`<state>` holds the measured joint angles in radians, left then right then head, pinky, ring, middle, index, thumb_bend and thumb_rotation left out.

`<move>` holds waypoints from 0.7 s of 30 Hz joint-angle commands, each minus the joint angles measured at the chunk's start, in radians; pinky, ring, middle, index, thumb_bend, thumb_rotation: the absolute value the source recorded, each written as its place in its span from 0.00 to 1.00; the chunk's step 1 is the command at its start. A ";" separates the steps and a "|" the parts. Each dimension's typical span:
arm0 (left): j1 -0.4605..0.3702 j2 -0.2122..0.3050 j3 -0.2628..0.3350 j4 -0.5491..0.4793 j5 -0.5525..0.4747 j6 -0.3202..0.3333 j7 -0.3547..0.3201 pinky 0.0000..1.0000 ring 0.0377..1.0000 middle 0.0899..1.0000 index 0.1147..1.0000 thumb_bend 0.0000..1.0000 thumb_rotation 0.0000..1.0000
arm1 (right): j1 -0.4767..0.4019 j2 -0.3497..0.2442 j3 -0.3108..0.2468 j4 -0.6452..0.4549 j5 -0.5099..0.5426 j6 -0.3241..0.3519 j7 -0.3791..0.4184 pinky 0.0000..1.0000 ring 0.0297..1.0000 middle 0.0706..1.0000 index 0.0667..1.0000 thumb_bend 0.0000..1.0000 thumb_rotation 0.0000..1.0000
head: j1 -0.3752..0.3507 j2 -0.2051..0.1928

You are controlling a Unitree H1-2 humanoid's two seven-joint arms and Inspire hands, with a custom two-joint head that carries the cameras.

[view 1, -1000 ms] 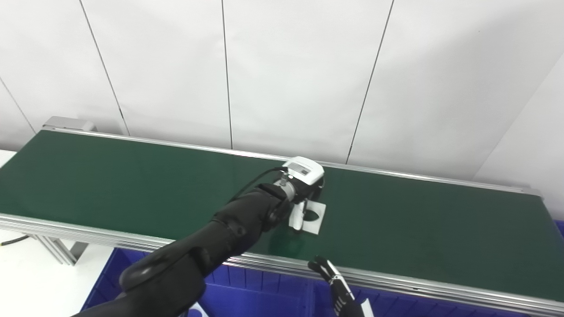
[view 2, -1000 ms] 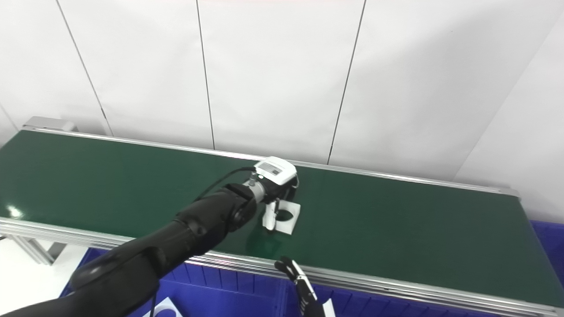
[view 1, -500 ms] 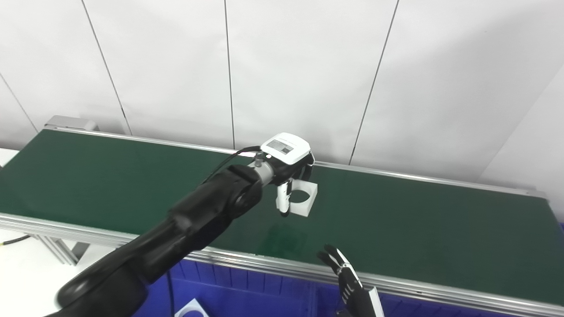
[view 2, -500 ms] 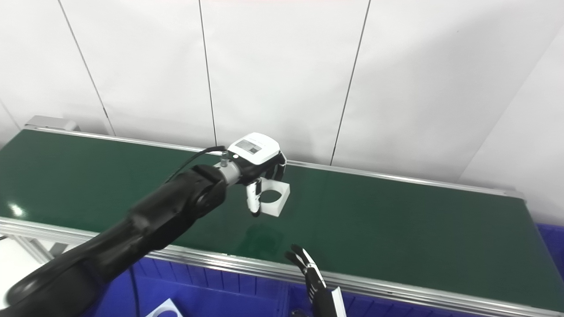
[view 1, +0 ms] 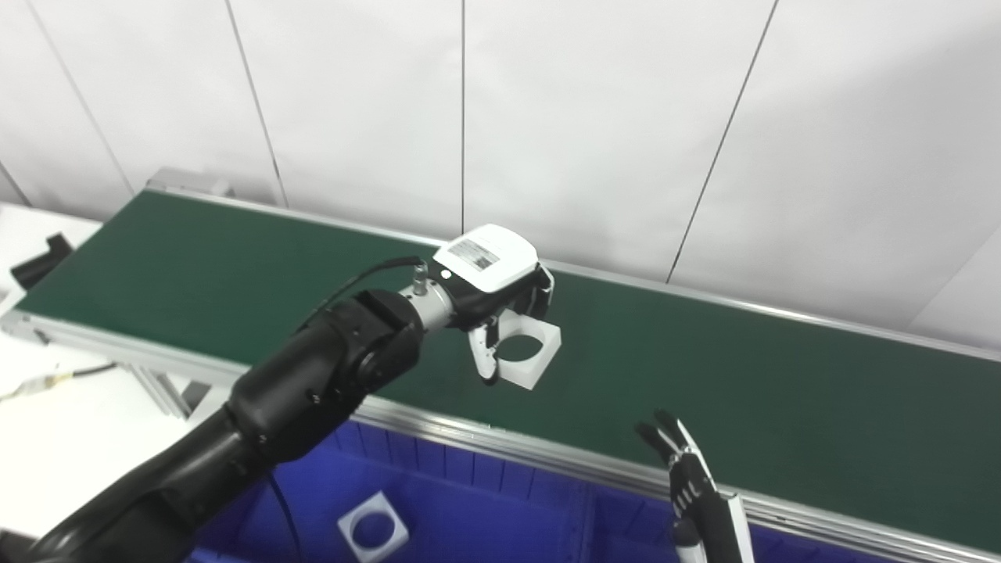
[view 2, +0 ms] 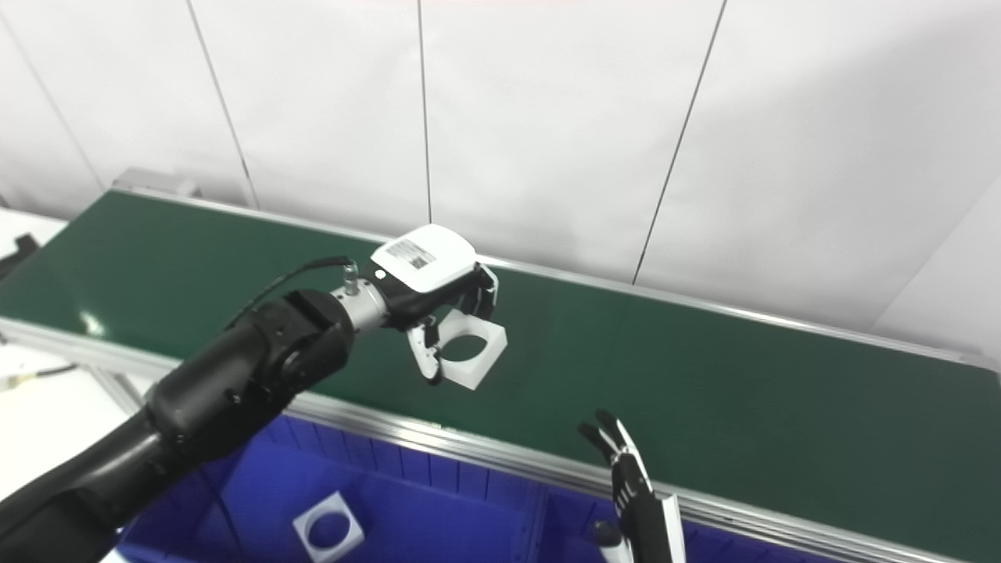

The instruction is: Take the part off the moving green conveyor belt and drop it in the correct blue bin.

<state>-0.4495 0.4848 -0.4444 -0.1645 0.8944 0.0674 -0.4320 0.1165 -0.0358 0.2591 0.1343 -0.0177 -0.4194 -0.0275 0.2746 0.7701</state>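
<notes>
Left hand [view 1: 500, 309] clenched on white square ring part [view 1: 528, 356], now lifted clear of green conveyor belt [view 1: 782, 407]; blue bin [view 1: 485, 508] below, toward the wrist. Right hand [view 1: 692, 489] released, idle.

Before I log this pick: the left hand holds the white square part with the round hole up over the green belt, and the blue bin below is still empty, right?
Not quite. The left hand does hold the white square part above the green belt, but the blue bin is not empty: the right eye view shows another white square part already lying in it.
</notes>
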 commanded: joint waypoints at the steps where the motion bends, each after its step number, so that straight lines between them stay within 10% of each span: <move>1: 0.009 0.038 0.046 -0.059 -0.003 0.002 -0.009 0.39 0.46 0.44 0.42 0.52 0.00 | -0.029 0.012 -0.016 -0.040 0.005 -0.048 0.015 0.97 0.88 0.80 0.89 1.00 0.92 | 0.008 0.020; 21: 0.263 0.014 0.138 -0.245 0.051 0.029 -0.162 0.36 0.41 0.40 0.46 0.52 0.00 | -0.040 -0.010 -0.092 -0.128 0.021 0.007 0.074 0.95 0.88 0.80 0.89 0.99 0.96 | 0.116 0.112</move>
<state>-0.1849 0.5003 -0.3212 -0.3978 0.9322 0.0903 -0.6135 0.0880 -0.0499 0.1701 0.0342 0.0039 -0.3980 0.0305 0.3896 0.8820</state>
